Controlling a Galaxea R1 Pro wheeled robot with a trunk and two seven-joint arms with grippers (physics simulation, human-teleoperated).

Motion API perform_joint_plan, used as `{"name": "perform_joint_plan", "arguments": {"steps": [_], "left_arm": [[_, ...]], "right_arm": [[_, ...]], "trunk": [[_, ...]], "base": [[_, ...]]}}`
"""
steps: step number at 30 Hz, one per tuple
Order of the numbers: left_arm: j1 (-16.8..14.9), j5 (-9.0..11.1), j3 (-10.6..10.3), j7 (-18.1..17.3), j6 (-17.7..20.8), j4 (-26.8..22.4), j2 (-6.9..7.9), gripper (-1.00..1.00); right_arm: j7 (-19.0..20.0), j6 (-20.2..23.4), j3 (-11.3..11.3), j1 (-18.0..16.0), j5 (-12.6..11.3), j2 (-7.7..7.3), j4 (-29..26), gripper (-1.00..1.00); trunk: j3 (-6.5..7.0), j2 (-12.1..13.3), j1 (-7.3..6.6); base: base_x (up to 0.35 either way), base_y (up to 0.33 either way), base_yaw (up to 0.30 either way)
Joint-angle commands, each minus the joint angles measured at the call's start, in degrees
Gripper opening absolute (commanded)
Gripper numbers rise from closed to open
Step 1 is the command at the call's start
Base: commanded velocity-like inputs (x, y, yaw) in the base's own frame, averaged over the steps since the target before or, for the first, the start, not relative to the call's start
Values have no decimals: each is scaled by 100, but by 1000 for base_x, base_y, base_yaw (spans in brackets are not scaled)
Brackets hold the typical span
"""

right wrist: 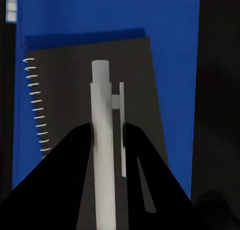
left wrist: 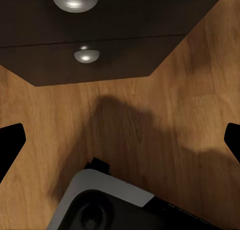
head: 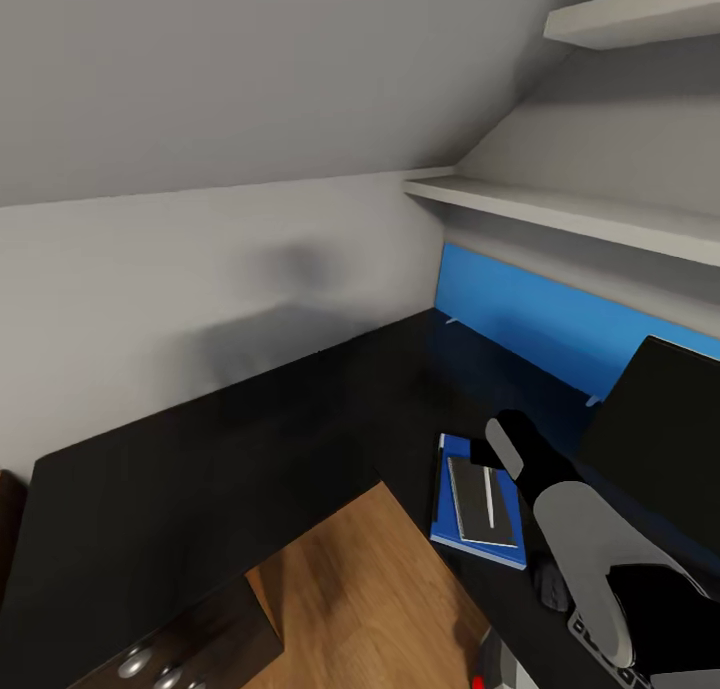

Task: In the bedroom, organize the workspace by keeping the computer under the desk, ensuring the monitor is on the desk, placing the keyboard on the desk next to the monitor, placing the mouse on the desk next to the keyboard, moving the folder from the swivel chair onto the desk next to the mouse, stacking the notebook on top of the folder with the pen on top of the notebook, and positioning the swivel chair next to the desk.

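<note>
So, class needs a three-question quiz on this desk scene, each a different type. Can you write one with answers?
1. True or false: the notebook lies on the folder.
2. The right gripper is shut on: A) mouse B) pen C) keyboard
3. Fill in: the folder lies on the ____.

Key: 1 true; 2 B; 3 desk.

Bright blue folder (right wrist: pixel 170 50), dark grey notebook (right wrist: pixel 70 90), whitish pen (right wrist: pixel 102 140).
</note>
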Motion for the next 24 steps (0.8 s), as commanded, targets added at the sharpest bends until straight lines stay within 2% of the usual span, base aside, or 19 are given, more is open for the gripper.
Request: {"name": "perform_joint_plan", "arguments": {"steps": [1,24], "left_arm": [[-4,59,19,-54,-8,5,-2,100],[-3,59,28,-54,-11,5,-2,100]], "right_arm": [[-45,14,19,-4,-66,-5,-6,-100],[-45,14,22,5,-64,-25,52,-100]], "trunk": [[-27,-50,24],[-440,-972,529]], "base": [[0,0,0],[0,0,0]]}}
